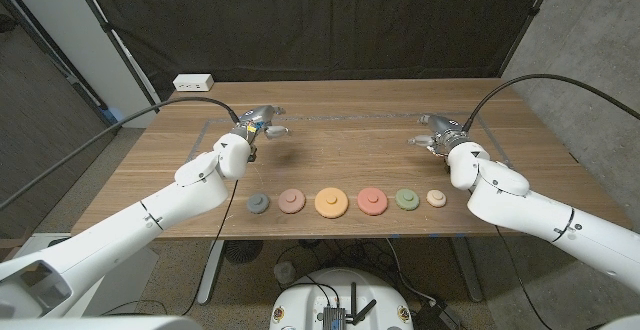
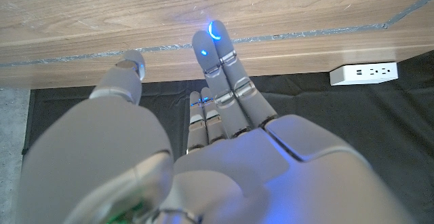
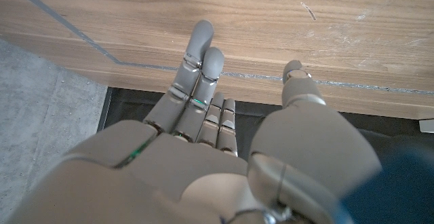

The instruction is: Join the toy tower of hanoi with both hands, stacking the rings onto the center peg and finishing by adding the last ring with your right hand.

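Note:
Several round toy rings lie in a row near the table's front edge: grey [image 1: 258,204], brownish pink [image 1: 292,201], orange [image 1: 331,203], red [image 1: 372,201], green [image 1: 406,199] and cream [image 1: 436,198]. Each shows a small raised middle; I cannot make out a separate peg. My left hand [image 1: 258,125] hovers over the back left of the table, well behind the row, fingers out and holding nothing. My right hand [image 1: 437,133] is at the back right, also holding nothing. The wrist views show the left hand [image 2: 224,115] and the right hand [image 3: 203,136] with straight fingers above the wood.
The wooden table [image 1: 340,160] carries a thin taped outline. A white power strip [image 1: 193,82] sits at its back left corner, and it shows as the power strip [image 2: 363,73] in the left wrist view. A black curtain hangs behind, and cables trail from both arms.

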